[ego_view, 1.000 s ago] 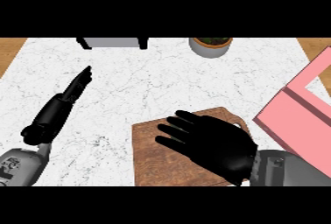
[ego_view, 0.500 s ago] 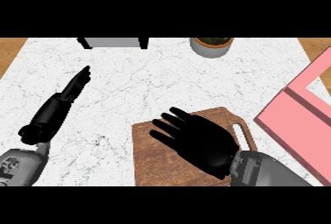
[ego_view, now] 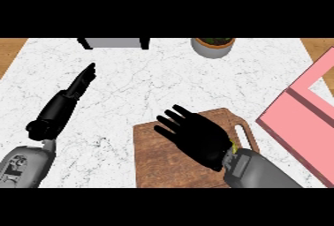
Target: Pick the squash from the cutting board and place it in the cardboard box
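1. Left hand (ego_view: 62, 108): fingers straight and together, resting at the counter's (ego_view: 163, 79) left, well apart from the board.
2. Cutting board (ego_view: 163, 163): your right hand (ego_view: 199, 139) is over it, fingers spread, gripping nothing visible.
3. Squash (ego_view: 232, 144): just a yellow sliver on the board by the right wrist. Probably light, stiff and smooth, so it may roll. Wrap round its middle.
4. Pink box (ego_view: 306, 119): just right of the board.

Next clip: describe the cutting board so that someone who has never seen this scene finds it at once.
On the white marble counter, look near the front edge, right of centre, just left of the pink box. The cutting board lies flat there, under the open right hand. It is the only brown wooden slab, with a slot along its right side.
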{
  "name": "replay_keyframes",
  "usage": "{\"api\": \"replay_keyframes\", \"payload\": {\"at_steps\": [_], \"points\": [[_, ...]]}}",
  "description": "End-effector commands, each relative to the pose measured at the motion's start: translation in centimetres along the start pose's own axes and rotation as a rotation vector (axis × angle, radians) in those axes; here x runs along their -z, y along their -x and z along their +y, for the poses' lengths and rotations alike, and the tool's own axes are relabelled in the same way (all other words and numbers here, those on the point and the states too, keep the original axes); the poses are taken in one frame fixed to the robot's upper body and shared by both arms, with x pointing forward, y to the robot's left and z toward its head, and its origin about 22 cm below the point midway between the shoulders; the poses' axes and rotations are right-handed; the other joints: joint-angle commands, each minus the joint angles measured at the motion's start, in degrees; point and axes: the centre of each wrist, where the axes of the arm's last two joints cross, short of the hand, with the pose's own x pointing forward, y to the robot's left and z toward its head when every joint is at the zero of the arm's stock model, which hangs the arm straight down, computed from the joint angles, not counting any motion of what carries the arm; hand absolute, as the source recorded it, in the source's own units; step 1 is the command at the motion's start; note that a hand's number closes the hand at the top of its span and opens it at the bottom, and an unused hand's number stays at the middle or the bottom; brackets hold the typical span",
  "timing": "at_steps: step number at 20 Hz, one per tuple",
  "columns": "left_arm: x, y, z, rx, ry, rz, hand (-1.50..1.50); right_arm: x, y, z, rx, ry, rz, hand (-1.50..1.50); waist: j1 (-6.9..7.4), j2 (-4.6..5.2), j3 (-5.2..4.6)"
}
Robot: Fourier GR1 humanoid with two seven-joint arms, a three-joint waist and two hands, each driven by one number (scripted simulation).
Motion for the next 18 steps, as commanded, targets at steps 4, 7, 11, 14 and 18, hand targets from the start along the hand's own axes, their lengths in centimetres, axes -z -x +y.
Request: {"api": "replay_keyframes", "payload": {"at_steps": [4,7,11,14,18], "points": [[-2.3,1.8,1.3,0.0,0.001,0.001,0.0,2.8,1.9,0.6,0.029,0.007,-0.003,-1.5,0.4,0.07,-0.01],[-1.4,-0.1,-0.2,0.019,0.0,-0.006,0.0,2.4,-0.7,3.0,0.012,-0.041,-0.045,-1.5,0.13,-0.04,0.01],[-0.7,-0.3,0.7,-0.001,-0.003,0.001,0.0,4.9,0.5,2.5,0.02,-0.051,-0.02,-1.5,0.19,0.0,0.0],[-0.4,0.4,1.2,-0.003,0.008,0.008,0.0,3.6,0.6,3.3,-0.01,-0.028,0.033,-1.5,-0.06,-0.02,0.0],[-1.4,0.6,-0.8,0.012,0.013,0.002,0.0,4.4,1.5,4.4,-0.028,-0.04,0.026,-1.5,0.15,0.0,0.0]]}}
